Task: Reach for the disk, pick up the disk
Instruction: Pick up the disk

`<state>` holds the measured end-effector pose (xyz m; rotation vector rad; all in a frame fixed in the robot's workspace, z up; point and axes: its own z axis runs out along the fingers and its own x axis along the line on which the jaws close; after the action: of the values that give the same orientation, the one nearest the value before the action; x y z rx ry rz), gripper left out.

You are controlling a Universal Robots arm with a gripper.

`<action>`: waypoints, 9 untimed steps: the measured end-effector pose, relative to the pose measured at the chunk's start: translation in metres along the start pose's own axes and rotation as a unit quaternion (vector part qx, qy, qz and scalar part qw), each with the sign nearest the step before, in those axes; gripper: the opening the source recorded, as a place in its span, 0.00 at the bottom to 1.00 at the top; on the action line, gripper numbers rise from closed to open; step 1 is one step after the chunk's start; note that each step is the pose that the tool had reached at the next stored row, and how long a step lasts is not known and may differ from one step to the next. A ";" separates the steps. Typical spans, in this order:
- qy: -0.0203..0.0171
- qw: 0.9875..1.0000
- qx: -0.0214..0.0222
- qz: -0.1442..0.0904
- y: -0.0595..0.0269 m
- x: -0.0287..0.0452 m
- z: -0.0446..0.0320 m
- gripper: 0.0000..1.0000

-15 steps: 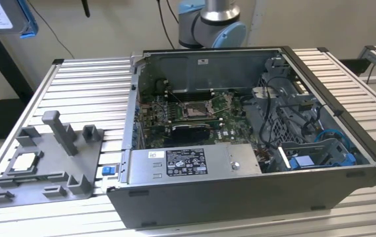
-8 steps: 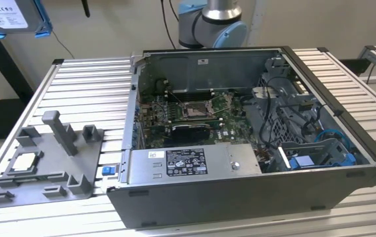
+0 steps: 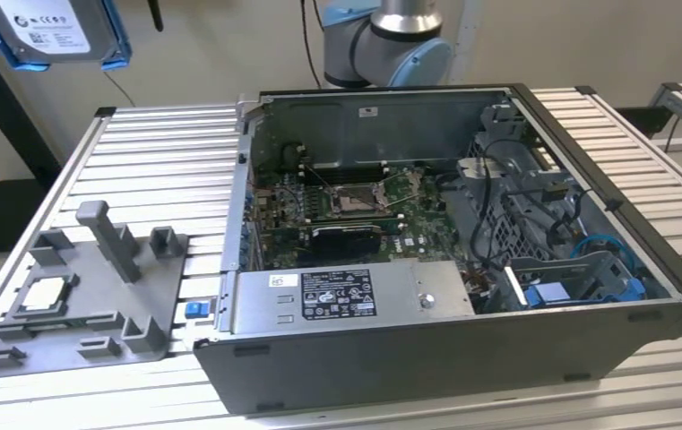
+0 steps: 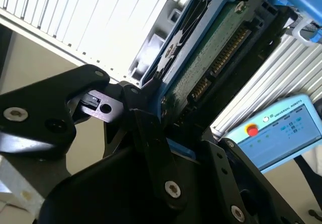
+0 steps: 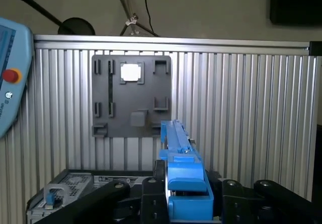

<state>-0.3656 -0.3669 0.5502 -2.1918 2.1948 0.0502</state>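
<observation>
The disk (image 3: 47,31), a silver drive with a white label in a blue bracket, hangs high at the exterior view's left, well above the table. In the second wrist view the disk (image 4: 216,53) shows its green circuit board and connector, and my gripper (image 4: 168,128) is shut on its lower end with black fingers (image 4: 148,133) pressed against the bracket. Seen edge-on in the first wrist view, the disk's blue bracket (image 5: 178,158) rises out of my gripper (image 5: 183,201).
An open computer case (image 3: 436,224) lies on the slatted aluminium table (image 3: 161,152). A grey fixture plate (image 3: 90,296) holding a small square silver chip (image 3: 47,294) sits at the exterior view's left. A teach pendant (image 4: 282,133) lies beside the table. The arm's base (image 3: 389,45) stands behind the case.
</observation>
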 end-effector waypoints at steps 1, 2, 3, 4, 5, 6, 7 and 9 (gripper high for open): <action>0.000 1.000 0.000 0.000 -0.0048 0.0000 0.0008 0.00; 0.000 1.000 0.000 0.000 -0.0090 0.0001 0.0015 0.00; 0.000 1.000 0.000 0.000 -0.0138 0.0001 0.0023 0.00; 0.000 1.000 0.000 0.000 -0.0182 0.0001 0.0030 0.00; 0.000 1.000 0.000 0.000 -0.0226 0.0001 0.0037 0.00; 0.000 1.000 0.000 0.000 -0.0275 0.0002 0.0044 0.00; 0.000 1.000 0.000 0.000 -0.0320 0.0002 0.0051 0.00; 0.000 1.000 0.000 0.000 -0.0410 0.0003 0.0064 0.00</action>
<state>-0.3246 -0.3669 0.5440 -2.1921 2.1951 0.0505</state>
